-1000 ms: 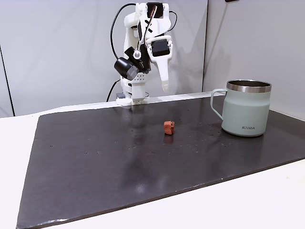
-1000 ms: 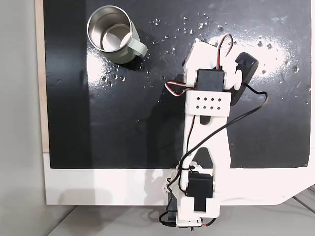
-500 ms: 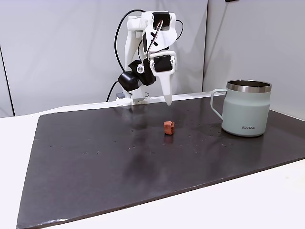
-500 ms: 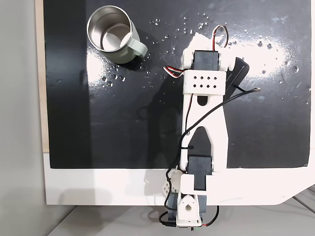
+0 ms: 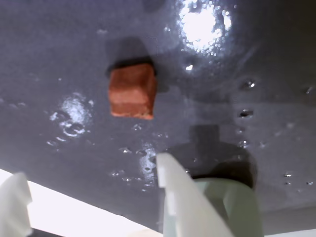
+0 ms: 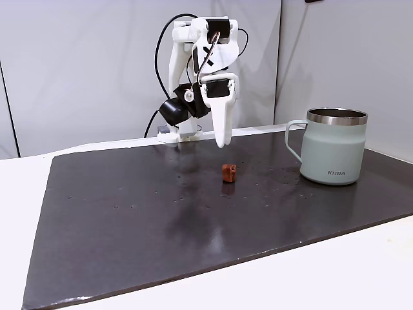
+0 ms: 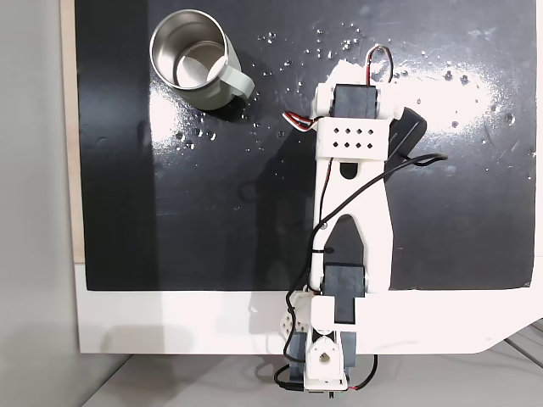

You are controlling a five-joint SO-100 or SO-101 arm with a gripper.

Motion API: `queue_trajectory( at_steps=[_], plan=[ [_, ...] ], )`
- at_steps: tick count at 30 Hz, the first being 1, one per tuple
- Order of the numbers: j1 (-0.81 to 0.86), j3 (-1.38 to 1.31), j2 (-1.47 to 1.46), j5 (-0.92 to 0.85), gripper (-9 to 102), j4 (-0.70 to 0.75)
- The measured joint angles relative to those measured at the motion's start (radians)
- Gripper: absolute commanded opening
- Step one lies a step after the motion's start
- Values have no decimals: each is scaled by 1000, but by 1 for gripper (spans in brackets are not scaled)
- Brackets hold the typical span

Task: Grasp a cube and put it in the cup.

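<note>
— Start with your fingers. What are they doing?

— My fingers (image 5: 89, 197) are spread apart and pinch nothing. In the wrist view one white tip (image 5: 180, 197) rises from the bottom edge near the middle, and the other tip shows at the bottom left corner, with a wide gap between them. In a fixed view my fingers (image 6: 221, 139) point down and hang above the bench, touching nothing.

— And the cube?

— The terracotta cube (image 5: 132, 90) lies on the dark mat (image 5: 59, 59), at about twelve o'clock from the gap between my tips in the wrist view and apart from both. In a fixed view the cube (image 6: 229, 172) sits on the mat at about five o'clock from my fingers, below them and a little toward the camera.

— Where is the cup?

— The pale sage-green mug (image 6: 333, 146) stands upright on the mat, well apart from the cube at three o'clock of it, its handle turned toward the cube. Its steel rim is open upward and there is dark lettering near its base. In the other fixed view, from above, the mug (image 7: 191, 59) sits at about ten o'clock from my white arm (image 7: 352, 195), and its inside is bare steel.

— Anything else around?

— The mat (image 6: 129, 213) is wet in spots, with small drops and glare. It lies on a white bench (image 6: 19, 194).
</note>
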Motion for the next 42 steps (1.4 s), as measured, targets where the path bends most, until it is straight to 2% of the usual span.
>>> queue_trajectory(
  at_steps=[12, 29, 37, 42],
  plan=[
    [-2, -84, -170, -17, 33, -5],
    [2, -144, -333, -31, 32, 9],
    [-3, -206, -373, -37, 27, 14],
    [-9, -216, -377, -37, 15, 15]
  ],
)
